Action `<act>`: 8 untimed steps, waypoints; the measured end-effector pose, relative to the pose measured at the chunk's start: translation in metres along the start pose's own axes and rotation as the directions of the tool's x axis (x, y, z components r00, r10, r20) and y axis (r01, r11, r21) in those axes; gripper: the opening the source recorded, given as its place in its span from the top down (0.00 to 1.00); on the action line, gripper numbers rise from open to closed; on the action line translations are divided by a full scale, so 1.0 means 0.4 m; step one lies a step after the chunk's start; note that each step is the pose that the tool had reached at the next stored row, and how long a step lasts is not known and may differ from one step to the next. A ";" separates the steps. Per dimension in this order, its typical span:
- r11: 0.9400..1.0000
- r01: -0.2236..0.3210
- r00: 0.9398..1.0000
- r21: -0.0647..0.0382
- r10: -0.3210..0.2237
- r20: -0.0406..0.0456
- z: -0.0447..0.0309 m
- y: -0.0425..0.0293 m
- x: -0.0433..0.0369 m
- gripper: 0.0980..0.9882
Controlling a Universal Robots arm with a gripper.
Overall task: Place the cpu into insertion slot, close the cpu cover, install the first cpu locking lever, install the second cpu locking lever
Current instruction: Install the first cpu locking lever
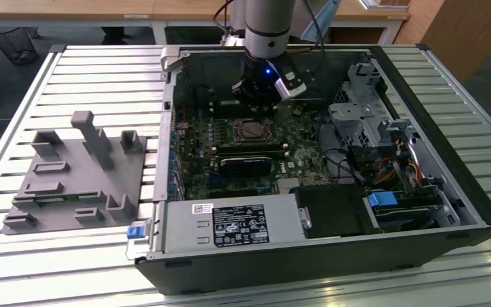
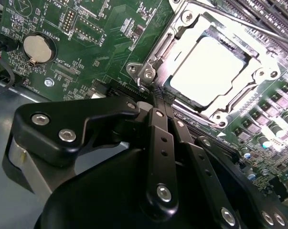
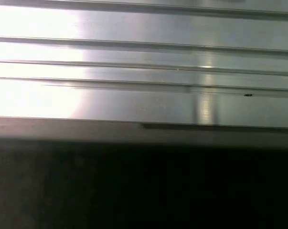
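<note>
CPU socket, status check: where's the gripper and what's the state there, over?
Gripper fingers shut, tips at the socket's corner. Cpu seated in slot, cover down over it. Nothing in the way.

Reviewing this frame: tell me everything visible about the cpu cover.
The cpu cover is a thin, silvery metal frame with a square window, lying closed and flat over the socket on the green board. The cpu's pale top shows through the window. The gripper, fingers together, has its tips at the frame's corner edge. In the exterior view it sits below the arm.
</note>
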State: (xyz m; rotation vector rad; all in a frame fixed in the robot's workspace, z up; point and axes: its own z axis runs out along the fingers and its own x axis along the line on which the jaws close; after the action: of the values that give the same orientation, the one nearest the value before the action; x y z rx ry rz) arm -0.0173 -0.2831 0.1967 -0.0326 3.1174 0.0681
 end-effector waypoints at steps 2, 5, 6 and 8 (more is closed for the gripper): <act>1.000 0.000 1.000 -0.004 0.000 0.000 0.000 0.000 0.000 0.99; 1.000 0.000 1.000 -0.006 0.000 0.001 -0.004 0.000 0.000 0.99; 1.000 0.000 1.000 -0.006 0.000 0.000 -0.008 0.000 0.000 0.99; 1.000 0.000 1.000 -0.006 0.000 0.000 -0.017 0.001 0.000 0.99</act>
State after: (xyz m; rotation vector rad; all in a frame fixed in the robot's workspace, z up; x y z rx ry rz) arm -0.0173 -0.2831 0.2034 -0.0325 3.1172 0.0770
